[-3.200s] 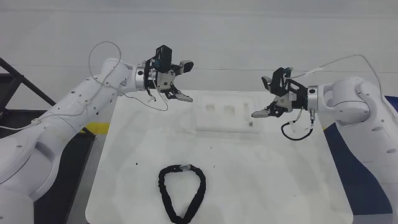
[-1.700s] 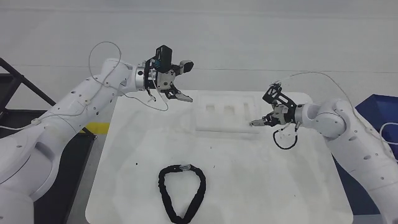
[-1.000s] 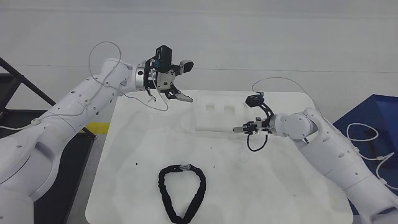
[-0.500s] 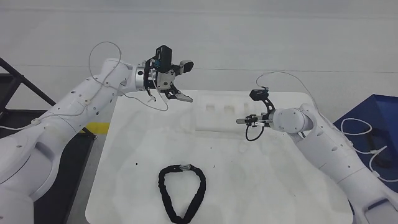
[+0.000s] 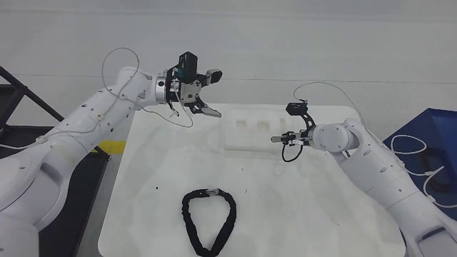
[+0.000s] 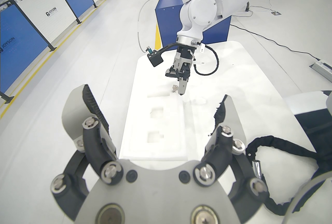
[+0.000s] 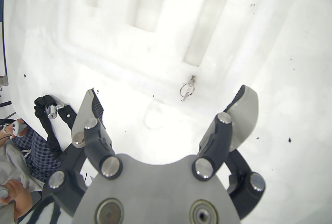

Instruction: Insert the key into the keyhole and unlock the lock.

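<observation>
White bench (image 5: 321, 200) carries one foam block (image 5: 246, 143) with three recesses at its far edge, one key (image 7: 187, 89) on the block's right end, and one chain lock (image 5: 207, 194) by the near edge. Both grippers are released: right gripper (image 7: 168, 93) above the key, left gripper (image 6: 155, 95) over the far-left corner.

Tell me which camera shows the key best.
Right wrist view: the key lies unobstructed on the foam block, ring visible. Left wrist view shows it small beside the right gripper. Top view: too small to tell.

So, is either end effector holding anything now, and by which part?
Nothing is held. The left end effector and right end effector are open; the key lies on the foam near the right one.
</observation>
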Tool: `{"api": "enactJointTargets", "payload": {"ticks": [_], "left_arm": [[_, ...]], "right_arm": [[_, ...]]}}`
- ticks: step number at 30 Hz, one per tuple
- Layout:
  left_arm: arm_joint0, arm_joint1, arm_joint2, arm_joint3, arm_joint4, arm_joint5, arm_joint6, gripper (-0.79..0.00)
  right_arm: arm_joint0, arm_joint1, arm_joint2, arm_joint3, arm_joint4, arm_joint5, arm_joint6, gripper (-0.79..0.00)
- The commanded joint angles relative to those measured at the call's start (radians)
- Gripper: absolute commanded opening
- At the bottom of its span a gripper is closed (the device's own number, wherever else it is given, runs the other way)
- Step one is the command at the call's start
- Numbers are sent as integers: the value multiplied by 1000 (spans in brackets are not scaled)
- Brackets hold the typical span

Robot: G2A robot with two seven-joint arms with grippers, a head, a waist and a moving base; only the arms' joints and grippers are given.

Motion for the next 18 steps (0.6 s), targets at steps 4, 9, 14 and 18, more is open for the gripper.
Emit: {"api": "enactJointTargets", "payload": {"ticks": [4, 9, 14, 18], "left_arm": [[0, 0, 0, 0, 0, 0, 0, 0], [0, 0, 0, 0, 0, 0, 0, 0], [0, 0, 0, 0, 0, 0, 0, 0], [0, 0, 0, 0, 0, 0, 0, 0]], "right_arm": [[2, 1, -9, -31, -67, 20, 41, 0], [-6, -1, -17, -94, -142, 132, 75, 0], [-14, -8, -19, -130, -163, 215, 113, 0], [-14, -15, -20, -125, -164, 233, 124, -68]]}}
